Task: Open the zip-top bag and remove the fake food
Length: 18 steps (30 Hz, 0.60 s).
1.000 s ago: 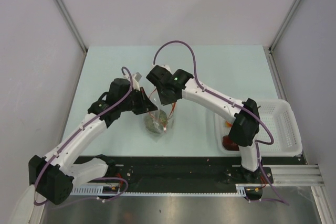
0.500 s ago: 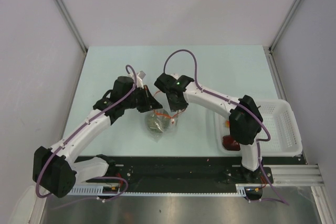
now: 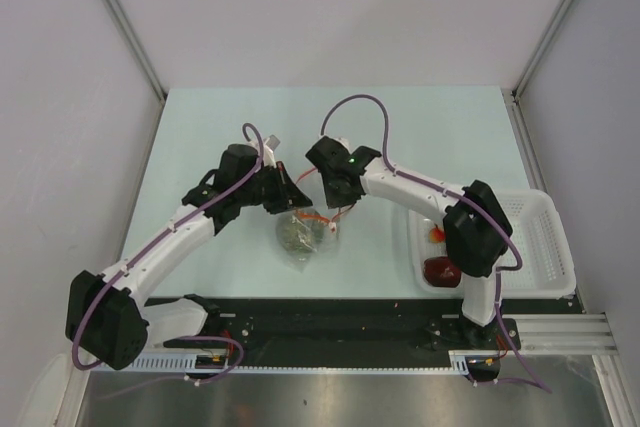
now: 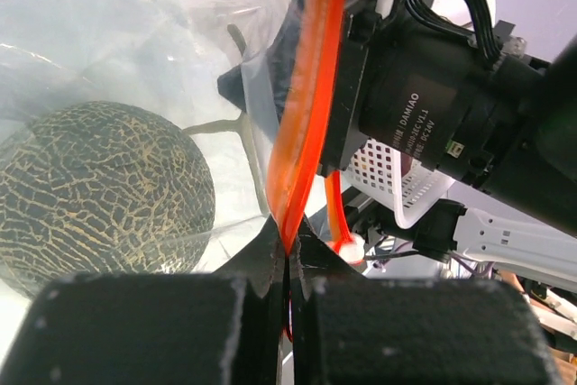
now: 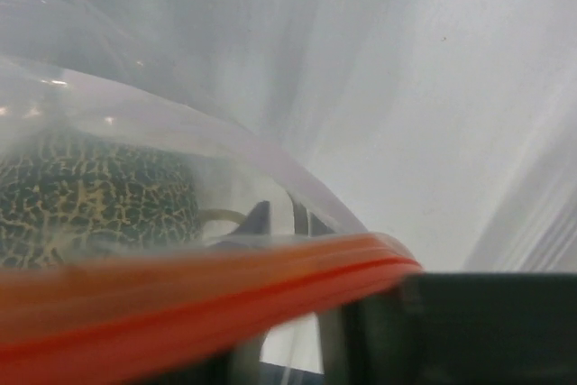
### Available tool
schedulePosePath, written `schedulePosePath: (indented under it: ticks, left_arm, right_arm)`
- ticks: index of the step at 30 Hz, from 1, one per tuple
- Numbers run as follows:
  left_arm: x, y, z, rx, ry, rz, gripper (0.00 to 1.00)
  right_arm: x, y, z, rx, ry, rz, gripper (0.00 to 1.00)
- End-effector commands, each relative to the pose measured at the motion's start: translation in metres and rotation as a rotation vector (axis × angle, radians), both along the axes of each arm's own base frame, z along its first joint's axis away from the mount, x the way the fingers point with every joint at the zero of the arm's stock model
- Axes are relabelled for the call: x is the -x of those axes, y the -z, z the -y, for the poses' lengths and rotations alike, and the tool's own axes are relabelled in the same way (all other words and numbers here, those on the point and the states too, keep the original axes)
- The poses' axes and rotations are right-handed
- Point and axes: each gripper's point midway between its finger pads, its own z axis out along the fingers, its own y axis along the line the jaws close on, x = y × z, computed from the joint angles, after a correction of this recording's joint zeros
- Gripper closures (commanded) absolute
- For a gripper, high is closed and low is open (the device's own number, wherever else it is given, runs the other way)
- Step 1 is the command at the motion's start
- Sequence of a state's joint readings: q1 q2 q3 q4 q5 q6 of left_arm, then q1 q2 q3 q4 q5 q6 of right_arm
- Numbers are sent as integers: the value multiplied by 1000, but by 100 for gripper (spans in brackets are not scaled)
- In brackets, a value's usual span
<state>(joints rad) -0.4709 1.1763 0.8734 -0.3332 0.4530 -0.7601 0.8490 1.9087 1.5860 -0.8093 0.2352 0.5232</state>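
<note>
The zip-top bag (image 3: 312,244) hangs between my two grippers over the table's middle. Its red-orange zip strip (image 4: 306,87) runs up from my left gripper (image 4: 288,254), which is shut on it. My right gripper (image 3: 334,207) holds the mouth's other side. In the right wrist view the strip (image 5: 180,308) stretches across my right gripper (image 5: 297,349) into one dark finger (image 5: 487,331). A dark-green netted round piece (image 4: 99,196) lies inside the bag, also seen from above (image 3: 296,234). A dark red apple (image 3: 440,269) and red-and-yellow bits (image 3: 435,235) lie in the basket.
The white mesh basket (image 3: 545,237) stands at the right edge of the table, beside the right arm's base. The right arm's black wrist motor (image 4: 424,105) is very close to my left gripper. Grey walls enclose the table on three sides.
The right gripper has come lower, and both have moved a little to the right with the bag. The orange strip still shows between the grippers from above.
</note>
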Motion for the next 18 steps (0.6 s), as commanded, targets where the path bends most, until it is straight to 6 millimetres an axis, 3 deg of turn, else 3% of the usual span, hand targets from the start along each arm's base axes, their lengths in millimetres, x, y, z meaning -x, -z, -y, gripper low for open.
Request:
schedulePosePath:
  ticks: [1,4,9,18]
  left_arm:
    - [-3,-19,5,34,14,31,100]
    - [-2,-16,4,23,16,27,100]
    - [1,-13,2,6,31,31,100]
    - [4,-9,-1,-39,72,44,100]
  right_arm:
    - [-9,-7,-13,-71,-1,41,79]
    - [-6,-11,-17,-75,-22,48,90]
    - [3,-41,-26,-111,-59,66,100]
    - [15,-97,-36,-274,-28,69,100]
